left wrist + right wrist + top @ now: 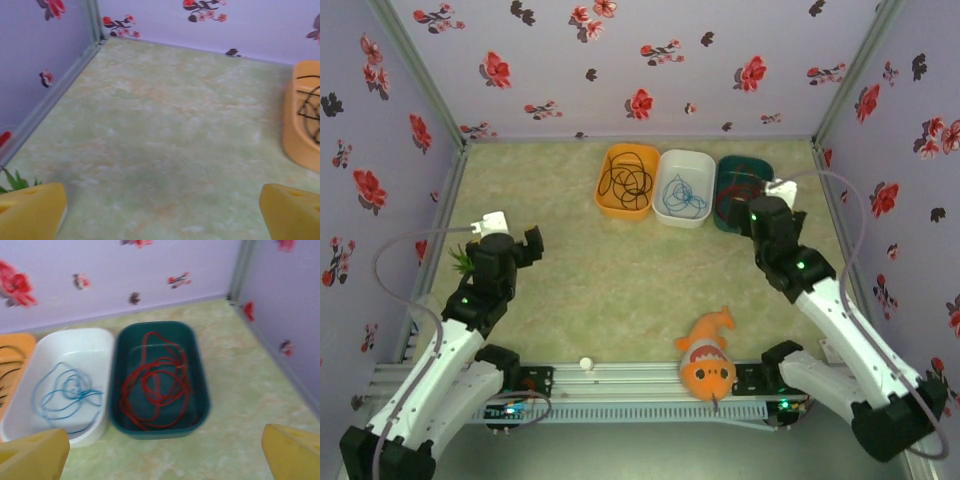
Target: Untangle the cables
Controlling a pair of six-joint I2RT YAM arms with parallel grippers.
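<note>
Right end effector: jaws spread, empty, near dark green plastic tray holding thin red cable coils. Thin blue cable in white tray, thin black cable in orange tray. Left end effector spread, empty. Risk: low pass could snag red loop.

The left arm rises along the frame's lower left. The left gripper is spread wide, with yellow fingertips in the bottom corners. The right arm angles up from the lower right, and the right gripper gapes equally wide.
</note>
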